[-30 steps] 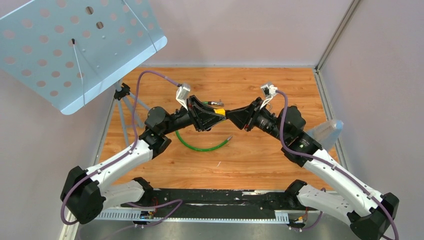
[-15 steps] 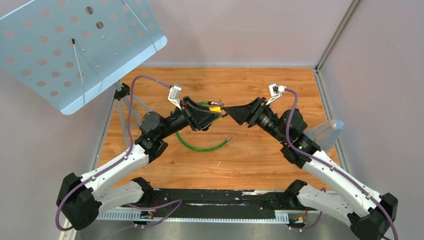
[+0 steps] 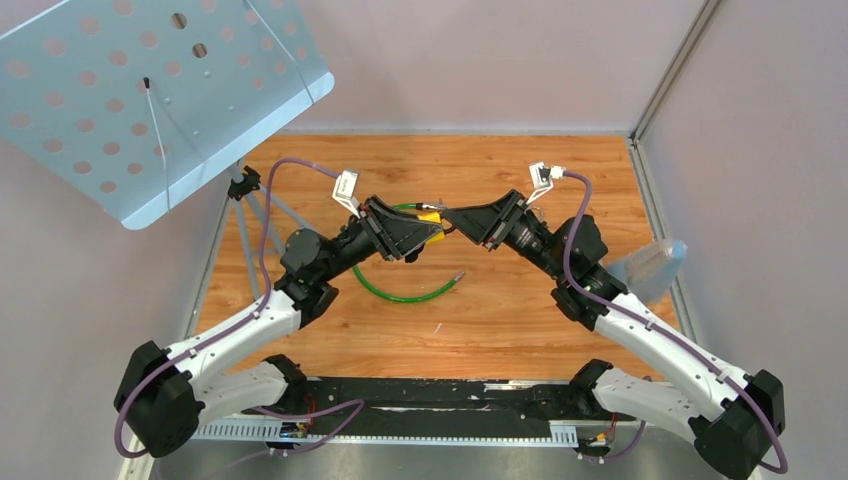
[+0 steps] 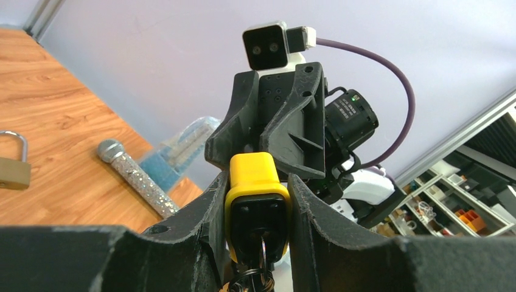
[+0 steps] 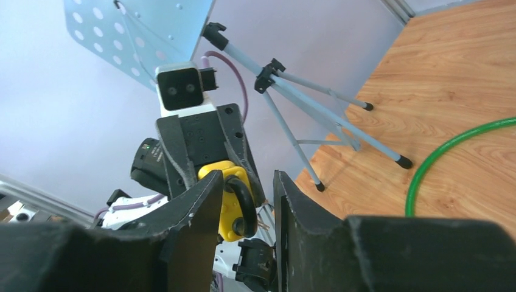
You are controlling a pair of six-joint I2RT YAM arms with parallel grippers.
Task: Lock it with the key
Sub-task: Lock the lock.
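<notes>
My left gripper (image 3: 428,233) is shut on a yellow padlock (image 3: 432,219) and holds it above the table. In the left wrist view the padlock (image 4: 254,172) sits between my fingers (image 4: 204,210), and a key on a ring (image 4: 263,267) is in its black underside. My right gripper (image 3: 453,219) is open and faces the padlock tip to tip. In the right wrist view the padlock's black shackle (image 5: 244,205) shows in the gap between the open fingers (image 5: 198,204); whether they touch it I cannot tell.
A green cable (image 3: 401,296) lies on the wooden table below the grippers. A perforated music stand (image 3: 150,90) on a tripod (image 5: 316,115) is at the back left. A brass padlock (image 4: 12,169) and a glittery microphone (image 4: 131,176) lie on the table. A translucent container (image 3: 650,265) is at the right.
Both grippers have stayed about where they were over the table. The left keeps the padlock. The right gripper's open fingers have come up around the shackle end.
</notes>
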